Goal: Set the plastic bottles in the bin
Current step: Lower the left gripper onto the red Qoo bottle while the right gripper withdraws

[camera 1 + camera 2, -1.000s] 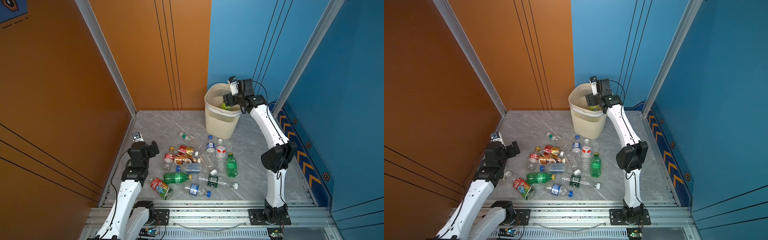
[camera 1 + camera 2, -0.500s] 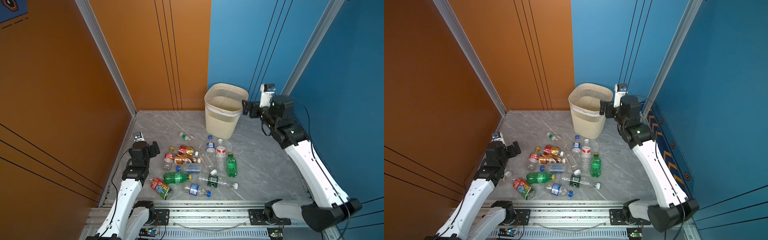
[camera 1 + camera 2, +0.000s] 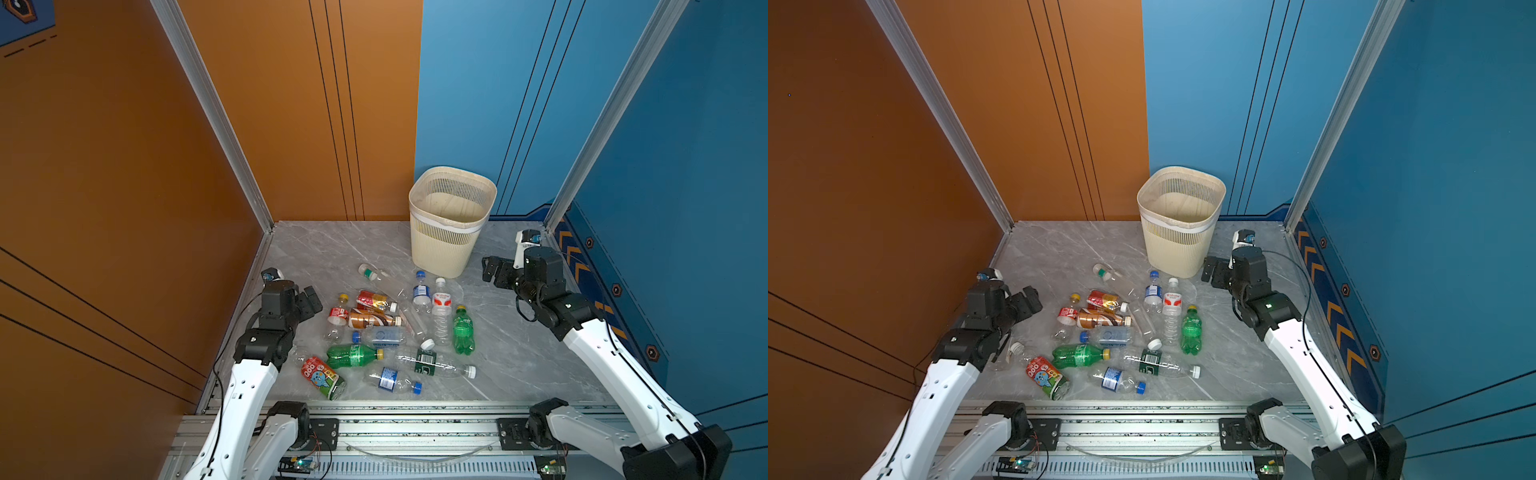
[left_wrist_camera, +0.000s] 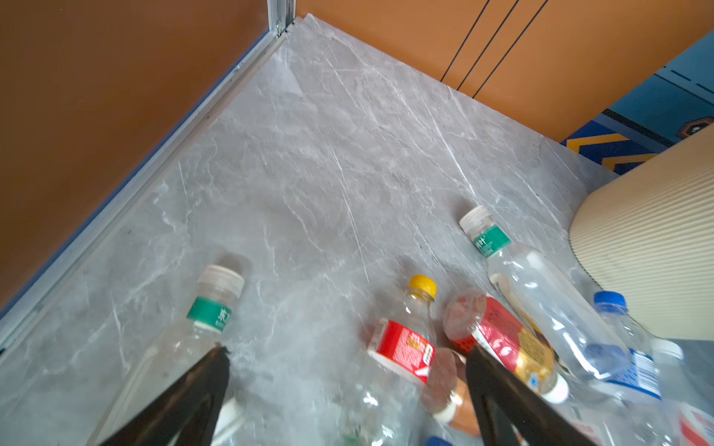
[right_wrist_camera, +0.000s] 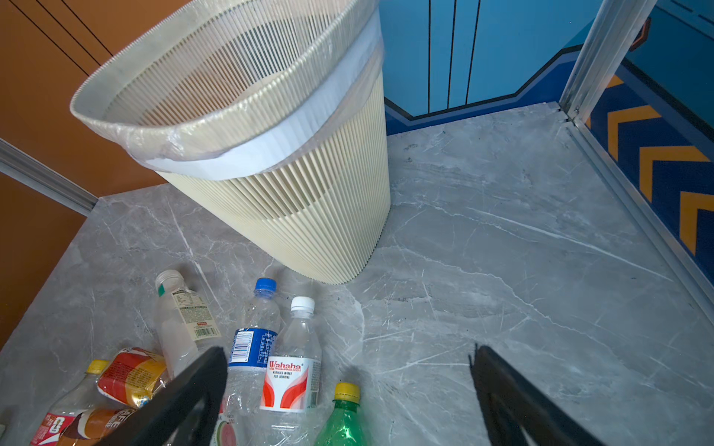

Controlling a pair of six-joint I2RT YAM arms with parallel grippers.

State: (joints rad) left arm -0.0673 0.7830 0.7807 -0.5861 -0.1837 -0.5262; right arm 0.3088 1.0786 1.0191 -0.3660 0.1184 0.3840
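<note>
bin (image 3: 451,245): upright at the back of the table (image 3: 332,249), just behind the pile; contents hidden by its wall.
bottles (image 3: 395,332): about a dozen lying loose mid-table, several touching or overlapping; none held.
right gripper (image 3: 492,270): jaws spread wide, empty, well above the table, right of the pile.
left gripper (image 3: 309,297): jaws spread, empty, at the pile's left edge.
step (judged): left arm goes for a bottle.
target: likely a bottle on the pile's left side.
grip: come down from above, straddle the body mid-length, not the tapered neck.
risk: round thin plastic, likely rolls or dents if one finger lands first.
drop: lift clear of the rim, release over the centre.
</note>
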